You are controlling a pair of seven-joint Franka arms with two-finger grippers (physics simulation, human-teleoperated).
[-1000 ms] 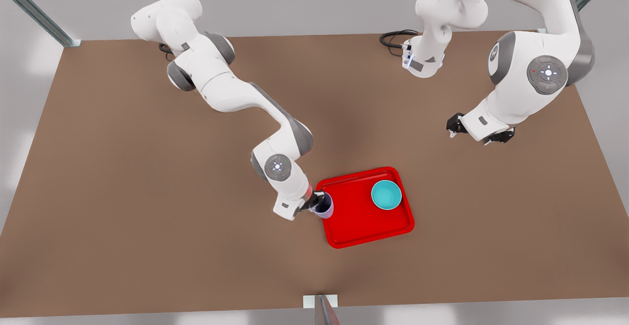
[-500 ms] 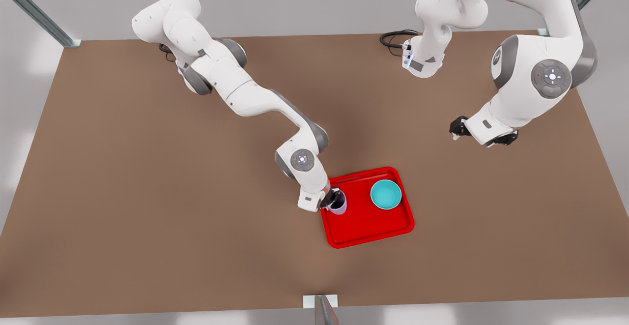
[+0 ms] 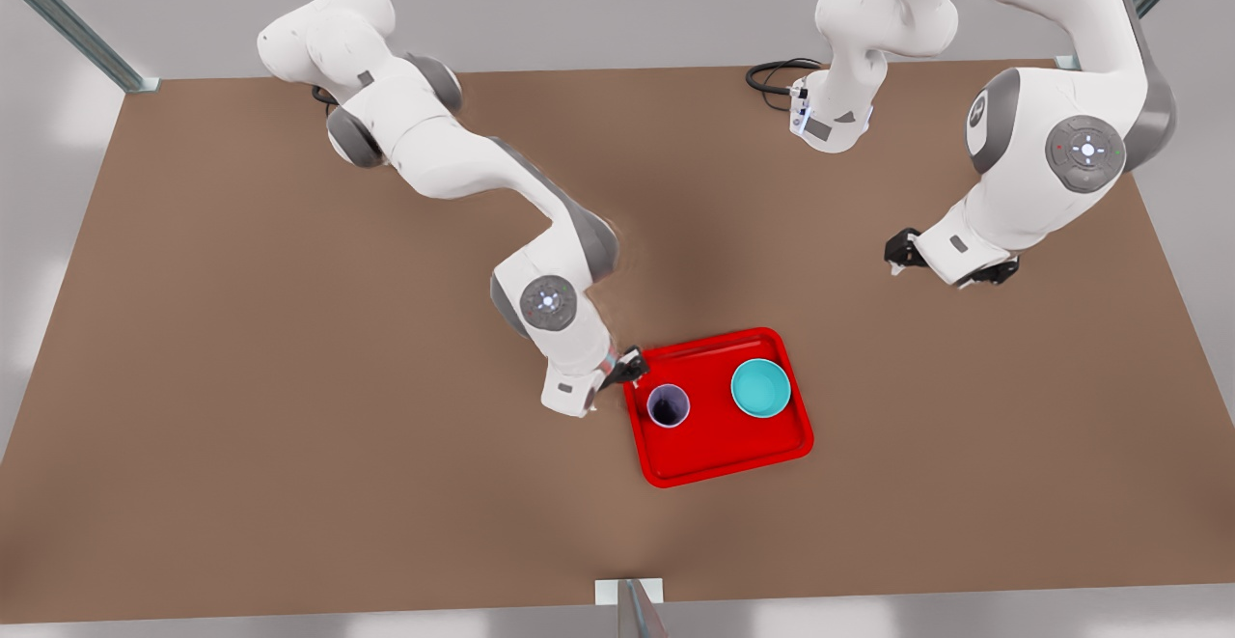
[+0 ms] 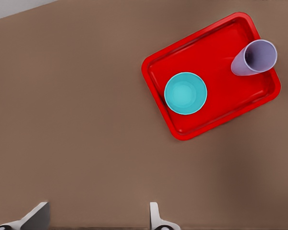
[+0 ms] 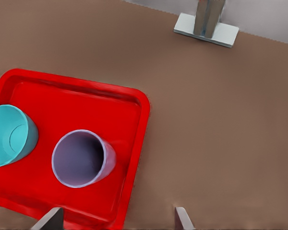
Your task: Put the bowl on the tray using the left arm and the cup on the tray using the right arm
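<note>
Right hand [image 3: 625,368] hangs with fingers spread and empty, just beside the tray [image 3: 719,455] edge at the front view's left. Cup [image 3: 668,405] stands upright on the tray, near that hand but apart from it. Bowl [image 3: 760,388] sits on the tray beside the cup. Left hand [image 3: 941,266] waits well apart above the surface [image 3: 289,426], fingers spread.

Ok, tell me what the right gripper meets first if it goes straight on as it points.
Probably the tray's rim beside the cup, or the table at that edge; the right gripper points down there, open. Depth is unclear.
</note>
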